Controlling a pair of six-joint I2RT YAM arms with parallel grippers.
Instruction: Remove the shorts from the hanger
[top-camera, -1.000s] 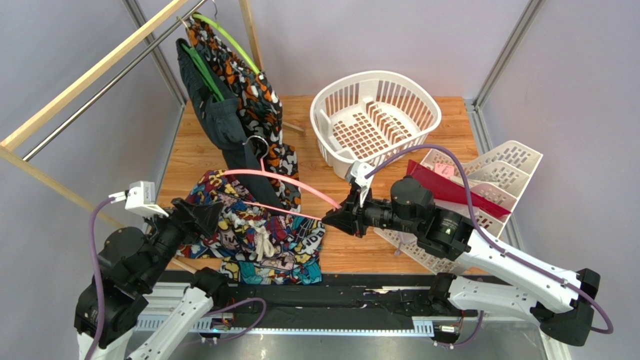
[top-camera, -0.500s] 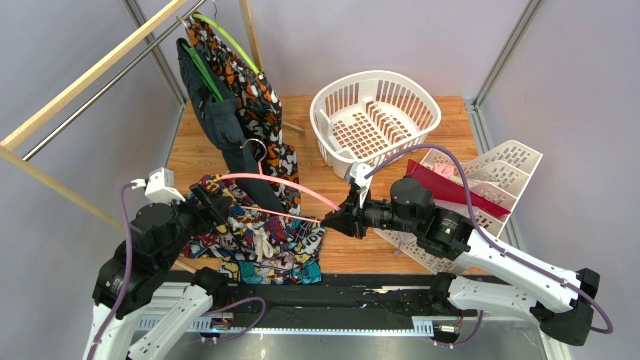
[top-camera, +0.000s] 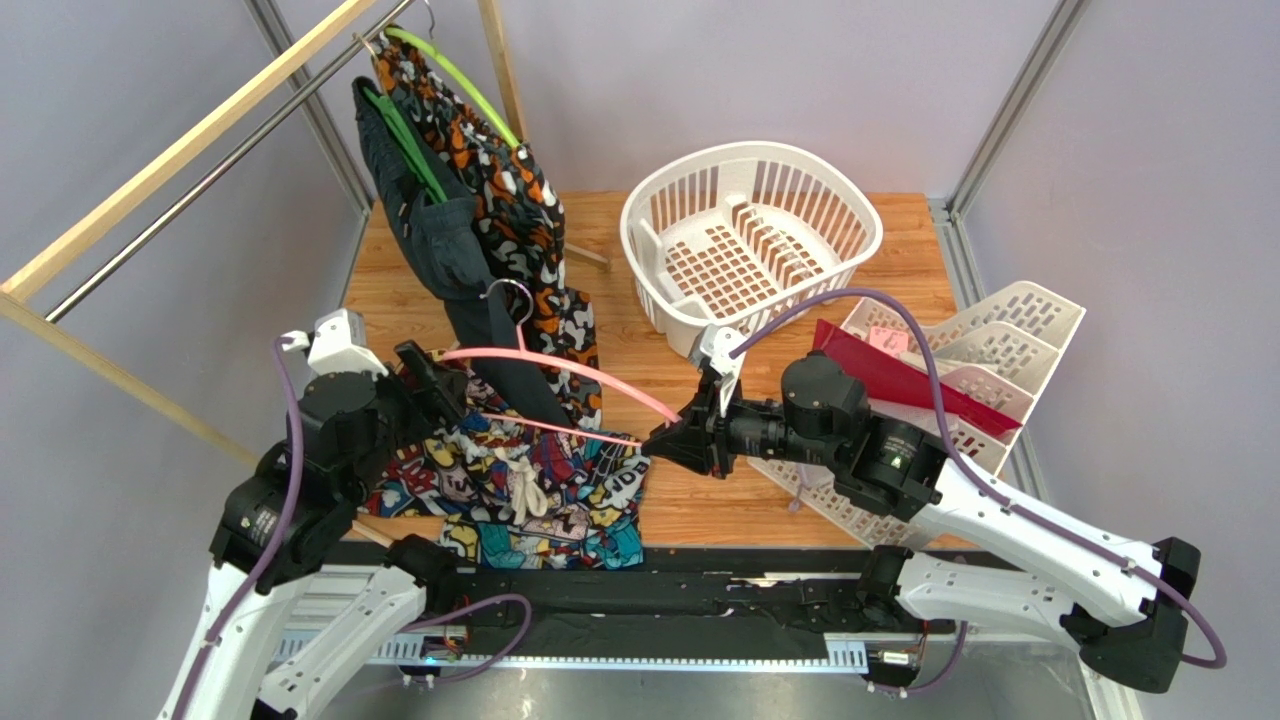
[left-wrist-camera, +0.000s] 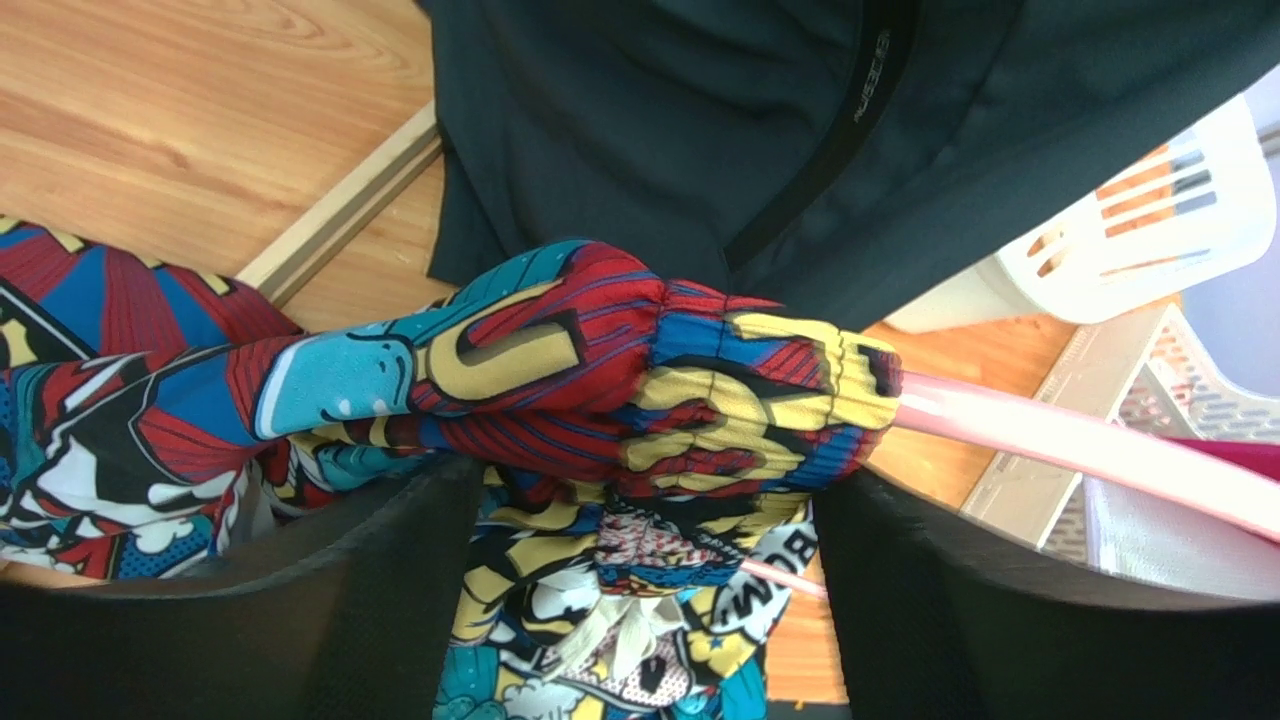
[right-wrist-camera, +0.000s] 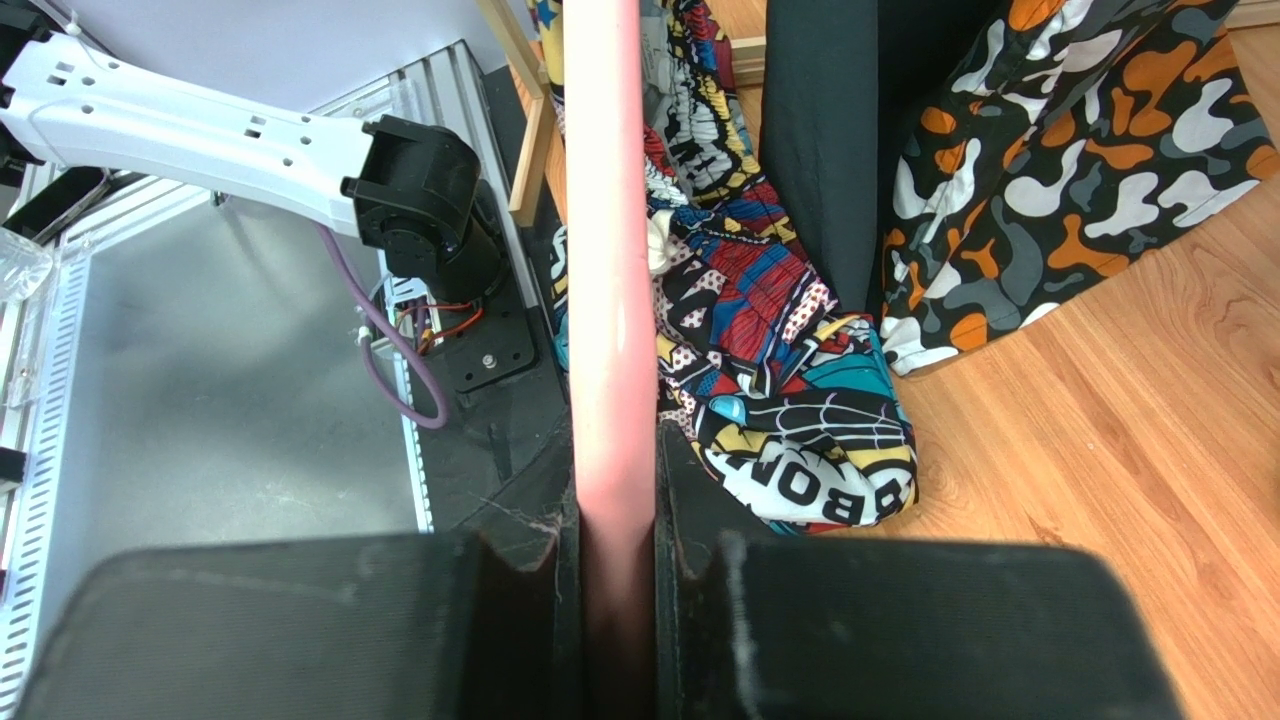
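Observation:
The shorts (top-camera: 511, 480) lie bunched at the table's near left, their waistband still threaded on the left end of the pink hanger (top-camera: 556, 357). My right gripper (top-camera: 661, 444) is shut on the hanger's right end; the pink bar (right-wrist-camera: 613, 300) runs up from between its jaws (right-wrist-camera: 613, 570). My left gripper (top-camera: 436, 393) is open at the hanger's left end. In the left wrist view its fingers stand wide apart on either side of the gathered waistband (left-wrist-camera: 601, 375), with the gripper (left-wrist-camera: 646, 600) just behind it. The pink bar (left-wrist-camera: 1052, 435) comes out of the cloth on the right.
A dark charcoal garment (top-camera: 428, 225) and an orange-black-white garment (top-camera: 519, 210) hang from the rail at back left, right behind the shorts. A white basket (top-camera: 751, 225) stands at the back middle. A white rack (top-camera: 977, 338) holding a red item is at the right.
My left arm has moved forward and to the right, bringing its open gripper up to the waistband at the hanger's left end. The right gripper and hanger have held still.

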